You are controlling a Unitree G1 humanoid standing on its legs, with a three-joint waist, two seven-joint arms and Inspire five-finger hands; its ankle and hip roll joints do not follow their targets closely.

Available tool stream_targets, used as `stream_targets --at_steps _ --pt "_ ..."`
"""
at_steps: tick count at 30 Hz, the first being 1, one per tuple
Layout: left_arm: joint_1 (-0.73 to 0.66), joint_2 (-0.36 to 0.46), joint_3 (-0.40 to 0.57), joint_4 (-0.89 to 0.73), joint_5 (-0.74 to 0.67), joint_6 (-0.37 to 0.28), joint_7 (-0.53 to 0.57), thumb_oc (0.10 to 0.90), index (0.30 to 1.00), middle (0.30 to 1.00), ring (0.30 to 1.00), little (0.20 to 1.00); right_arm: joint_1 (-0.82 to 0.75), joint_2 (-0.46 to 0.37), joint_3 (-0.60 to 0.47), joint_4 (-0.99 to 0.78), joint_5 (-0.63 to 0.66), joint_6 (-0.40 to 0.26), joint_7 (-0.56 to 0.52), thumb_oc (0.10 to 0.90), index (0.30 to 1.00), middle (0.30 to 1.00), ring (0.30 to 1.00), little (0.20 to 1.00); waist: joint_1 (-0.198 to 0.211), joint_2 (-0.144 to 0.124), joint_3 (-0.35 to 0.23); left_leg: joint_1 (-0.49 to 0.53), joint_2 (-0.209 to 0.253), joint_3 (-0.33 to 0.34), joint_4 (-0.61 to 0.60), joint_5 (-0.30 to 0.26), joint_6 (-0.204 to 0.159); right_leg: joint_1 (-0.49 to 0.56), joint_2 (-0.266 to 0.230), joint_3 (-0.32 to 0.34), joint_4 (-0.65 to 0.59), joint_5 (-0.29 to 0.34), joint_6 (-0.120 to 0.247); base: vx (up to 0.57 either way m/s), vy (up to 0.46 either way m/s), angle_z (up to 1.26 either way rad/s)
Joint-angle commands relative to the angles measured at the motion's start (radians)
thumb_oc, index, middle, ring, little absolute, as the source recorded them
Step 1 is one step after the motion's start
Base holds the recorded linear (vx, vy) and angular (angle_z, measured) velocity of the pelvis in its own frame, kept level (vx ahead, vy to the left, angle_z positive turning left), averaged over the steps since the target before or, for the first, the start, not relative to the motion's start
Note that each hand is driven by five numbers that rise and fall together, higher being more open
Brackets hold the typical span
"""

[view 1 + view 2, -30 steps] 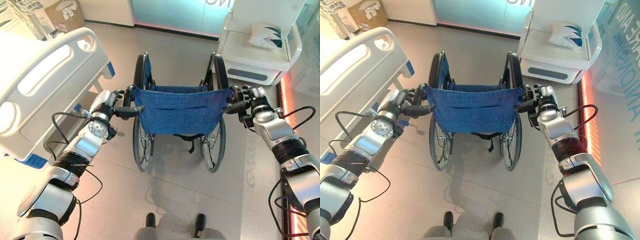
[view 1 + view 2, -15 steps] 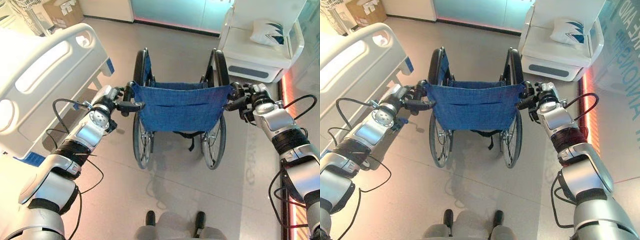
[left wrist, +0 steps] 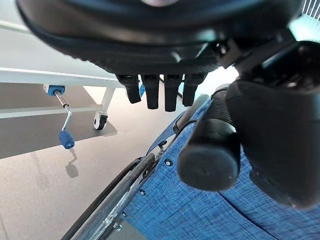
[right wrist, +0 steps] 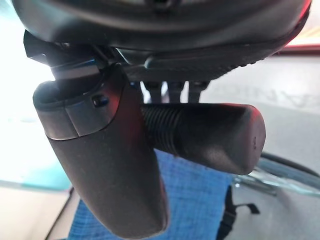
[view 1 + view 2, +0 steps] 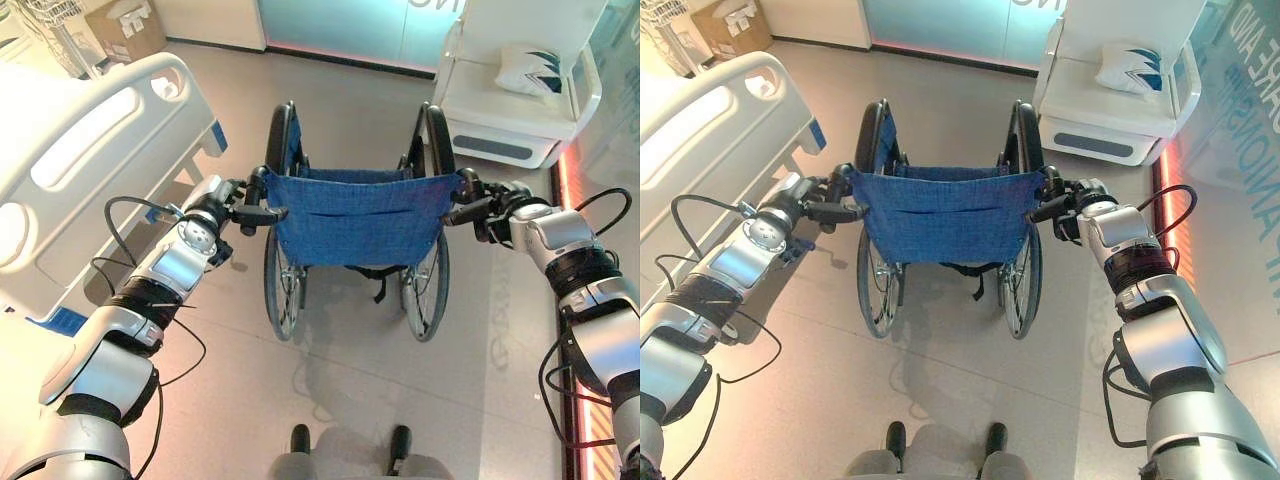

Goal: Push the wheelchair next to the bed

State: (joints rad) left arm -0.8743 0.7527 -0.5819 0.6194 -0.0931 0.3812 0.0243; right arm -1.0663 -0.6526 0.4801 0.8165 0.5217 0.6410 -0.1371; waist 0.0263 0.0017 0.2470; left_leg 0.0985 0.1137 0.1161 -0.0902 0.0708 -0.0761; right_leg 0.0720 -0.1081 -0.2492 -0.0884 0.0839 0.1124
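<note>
A wheelchair [image 5: 355,215] with a blue fabric back and black wheels stands on the floor in front of me, facing away. The white hospital bed [image 5: 80,150] lies to its left, footboard towards me, a short gap from the left wheel. My left hand [image 5: 215,200] is open around the left push handle [image 3: 207,150], which sits between fingers and thumb. My right hand [image 5: 500,205] is open around the right push handle [image 4: 210,137], with the thumb across its ribbed grip.
A white armchair [image 5: 470,110] with a cushion [image 5: 530,70] stands at the back right, just past the wheelchair. A cardboard box [image 5: 125,30] sits at the back left. A blue-tipped crank [image 3: 64,125] hangs under the bed. Open floor lies ahead between bed and armchair.
The wheelchair has stayed in place, with both hands still on its handles. My right forearm has swung a little outward. The view has shifted slightly.
</note>
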Motion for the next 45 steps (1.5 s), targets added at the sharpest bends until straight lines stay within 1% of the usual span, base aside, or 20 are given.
stream_targets --at_steps 1,3,6,7,9,10,13,18,19,20,22,24,25,26,27,28,30,34,39,45 --pt "-0.157 0.044 -0.046 0.135 0.076 -0.004 0.026 0.8 0.9 0.9 0.9 0.9 -0.046 -0.072 0.049 0.126 -0.047 0.035 0.021 0.8 0.9 0.9 0.9 0.9 -0.001 -0.009 -0.036 -0.048 -0.044 0.018 0.067 -0.085 0.038 -0.023 -0.011 0.01 0.11 -0.114 -0.009 0.0 0.0 0.0" --pt "-0.162 0.047 -0.055 0.143 0.088 -0.007 0.013 0.8 0.9 0.9 0.9 0.9 -0.051 -0.071 0.057 0.141 -0.046 0.024 0.026 0.8 0.9 0.9 0.9 0.9 0.0 -0.009 -0.034 -0.049 -0.044 0.017 0.068 -0.085 0.039 -0.024 -0.01 0.011 0.111 -0.114 -0.009 0.0 0.0 0.0" --pt "-0.168 0.044 -0.07 0.155 0.121 -0.017 0.015 0.8 0.9 0.9 0.9 0.9 -0.06 -0.069 0.065 0.137 -0.048 -0.04 -0.002 0.8 0.9 0.9 0.9 0.9 -0.001 -0.009 -0.031 -0.049 -0.044 0.014 0.07 -0.085 0.039 -0.024 -0.01 0.012 0.112 -0.114 -0.01 0.0 0.0 0.0" --pt "-0.168 0.043 -0.07 0.155 0.121 -0.017 0.015 0.8 0.9 0.9 0.9 0.9 -0.06 -0.069 0.065 0.137 -0.047 -0.04 -0.003 0.8 0.9 0.9 0.9 0.9 0.0 -0.009 -0.03 -0.049 -0.044 0.014 0.07 -0.085 0.039 -0.024 -0.01 0.012 0.112 -0.114 -0.01 0.0 0.0 0.0" --pt "-0.173 0.037 -0.08 0.161 0.133 -0.009 -0.003 0.8 0.9 0.9 0.9 0.9 -0.066 -0.064 0.062 0.117 -0.027 -0.083 -0.051 0.8 0.9 0.9 0.9 0.9 -0.001 -0.006 -0.029 -0.052 -0.043 0.012 0.072 -0.086 0.039 -0.025 -0.011 0.011 0.113 -0.115 -0.011 0.0 0.0 0.0" --pt "-0.173 0.036 -0.08 0.161 0.133 -0.009 -0.003 0.8 0.9 0.9 0.9 0.9 -0.065 -0.063 0.062 0.116 -0.026 -0.083 -0.052 0.8 0.9 0.9 0.9 0.9 -0.001 -0.006 -0.029 -0.052 -0.043 0.012 0.072 -0.086 0.039 -0.025 -0.011 0.011 0.113 -0.115 -0.011 0.0 0.0 0.0" --pt "-0.177 0.028 -0.089 0.168 0.148 -0.01 -0.014 0.8 0.9 0.9 0.9 0.9 -0.077 -0.056 0.056 0.083 0.007 -0.118 -0.122 0.8 0.9 0.9 0.9 0.9 -0.002 -0.005 -0.026 -0.055 -0.043 0.011 0.075 -0.087 0.038 -0.028 -0.012 0.01 0.114 -0.114 -0.011 0.0 0.0 0.0" --pt "-0.176 0.02 -0.098 0.158 0.173 -0.088 0.01 0.8 0.9 0.9 0.9 0.9 -0.079 -0.048 0.048 0.035 0.011 -0.153 -0.16 0.8 0.9 0.9 0.9 0.9 -0.006 -0.002 -0.023 -0.056 -0.045 0.01 0.075 -0.088 0.037 -0.029 -0.012 0.012 0.114 -0.114 -0.012 0.0 0.0 0.0" --pt "-0.175 0.016 -0.103 0.148 0.189 -0.111 0.016 0.8 0.9 0.9 0.9 0.9 -0.074 -0.045 0.049 0.019 0.004 -0.173 -0.166 0.8 0.9 0.9 0.9 0.9 -0.007 -0.001 -0.023 -0.056 -0.045 0.011 0.074 -0.087 0.037 -0.028 -0.013 0.011 0.113 -0.113 -0.012 0.0 0.0 0.0" --pt "-0.174 0.016 -0.104 0.146 0.192 -0.116 0.018 0.775 0.862 0.862 0.862 0.862 -0.073 -0.044 0.049 0.017 0.003 -0.178 -0.168 0.8 0.9 0.9 0.9 0.9 -0.007 0.0 -0.024 -0.055 -0.045 0.011 0.074 -0.087 0.036 -0.029 -0.013 0.011 0.113 -0.113 -0.012 0.0 0.0 0.0" --pt "-0.17 0.016 -0.112 0.133 0.181 -0.147 0.037 0.673 0.709 0.709 0.709 0.709 -0.064 -0.04 0.048 -0.015 -0.01 -0.195 -0.174 0.8 0.9 0.9 0.9 0.9 -0.011 0.001 -0.025 -0.056 -0.045 0.012 0.077 -0.087 0.035 -0.03 -0.014 0.012 0.116 -0.113 -0.013 0.0 0.0 0.0" --pt "-0.165 0.01 -0.111 0.129 0.17 -0.158 0.05 0.662 0.693 0.693 0.693 0.693 -0.062 -0.036 0.048 -0.027 -0.009 -0.201 -0.177 0.8 0.9 0.9 0.9 0.9 -0.011 0.002 -0.025 -0.057 -0.045 0.012 0.075 -0.086 0.035 -0.031 -0.014 0.012 0.115 -0.113 -0.013 0.0 0.0 0.0" --pt "-0.159 0.001 -0.107 0.125 0.148 -0.177 0.052 0.591 0.587 0.587 0.587 0.587 -0.057 -0.029 0.045 -0.041 -0.014 -0.209 -0.18 0.739 0.808 0.808 0.808 0.808 -0.012 0.004 -0.025 -0.056 -0.046 0.012 0.074 -0.087 0.035 -0.03 -0.014 0.012 0.114 -0.113 -0.014 0.0 0.0 0.0" --pt "-0.156 -0.002 -0.104 0.124 0.143 -0.182 0.051 0.555 0.533 0.533 0.533 0.533 -0.055 -0.028 0.045 -0.045 -0.017 -0.214 -0.18 0.685 0.728 0.728 0.728 0.728 -0.013 0.004 -0.025 -0.055 -0.046 0.013 0.073 -0.086 0.035 -0.03 -0.013 0.012 0.113 -0.113 -0.014 0.0 0.0 0.0" --pt "-0.151 -0.009 -0.1 0.12 0.138 -0.201 0.052 0.4 0.3 0.3 0.3 0.3 -0.052 -0.025 0.044 -0.05 -0.024 -0.231 -0.17 0.525 0.488 0.488 0.488 0.488 -0.013 0.005 -0.025 -0.055 -0.046 0.013 0.073 -0.087 0.035 -0.029 -0.013 0.012 0.113 -0.113 -0.014 0.0 0.0 0.0" --pt "-0.146 -0.013 -0.096 0.118 0.141 -0.213 0.05 0.4 0.3 0.3 0.3 0.3 -0.05 -0.023 0.045 -0.054 -0.037 -0.241 -0.157 0.4 0.3 0.3 0.3 0.3 -0.013 0.005 -0.026 -0.055 -0.046 0.014 0.074 -0.087 0.034 -0.029 -0.013 0.012 0.113 -0.113 -0.014 0.0 0.0 0.0" --pt "-0.128 -0.029 -0.09 0.11 0.152 -0.218 0.025 0.4 0.3 0.3 0.3 0.3 -0.035 -0.017 0.047 -0.072 -0.055 -0.23 -0.107 0.4 0.3 0.3 0.3 0.3 -0.013 0.006 -0.028 -0.057 -0.046 0.015 0.076 -0.086 0.033 -0.031 -0.014 0.011 0.115 -0.112 -0.013 0.0 0.0 0.0" --pt "-0.112 -0.038 -0.088 0.111 0.152 -0.2 0.013 0.4 0.3 0.3 0.3 0.3 -0.022 -0.011 0.05 -0.07 -0.062 -0.217 -0.076 0.4 0.3 0.3 0.3 0.3 -0.014 0.007 -0.03 -0.056 -0.045 0.014 0.073 -0.083 0.033 -0.032 -0.015 0.011 0.116 -0.112 -0.013 0.0 0.0 0.0" --pt "-0.098 -0.077 -0.078 0.175 0.155 -0.175 0.003 0.4 0.3 0.3 0.3 0.3 -0.02 0.006 0.06 0.001 -0.086 -0.201 -0.008 0.4 0.3 0.3 0.3 0.3 -0.014 0.006 -0.034 -0.051 -0.046 0.015 0.074 -0.083 0.035 -0.028 -0.015 0.011 0.117 -0.113 -0.014 0.0 0.0 0.0" --pt "-0.112 -0.088 -0.091 0.202 0.191 -0.15 -0.035 0.4 0.3 0.3 0.3 0.3 -0.037 0.01 0.072 0.016 -0.092 -0.216 -0.006 0.4 0.3 0.3 0.3 0.3 -0.015 0.005 -0.031 -0.055 -0.044 0.016 0.077 -0.082 0.034 -0.032 -0.016 0.011 0.119 -0.112 -0.013 -0.01 -0.002 0.0"
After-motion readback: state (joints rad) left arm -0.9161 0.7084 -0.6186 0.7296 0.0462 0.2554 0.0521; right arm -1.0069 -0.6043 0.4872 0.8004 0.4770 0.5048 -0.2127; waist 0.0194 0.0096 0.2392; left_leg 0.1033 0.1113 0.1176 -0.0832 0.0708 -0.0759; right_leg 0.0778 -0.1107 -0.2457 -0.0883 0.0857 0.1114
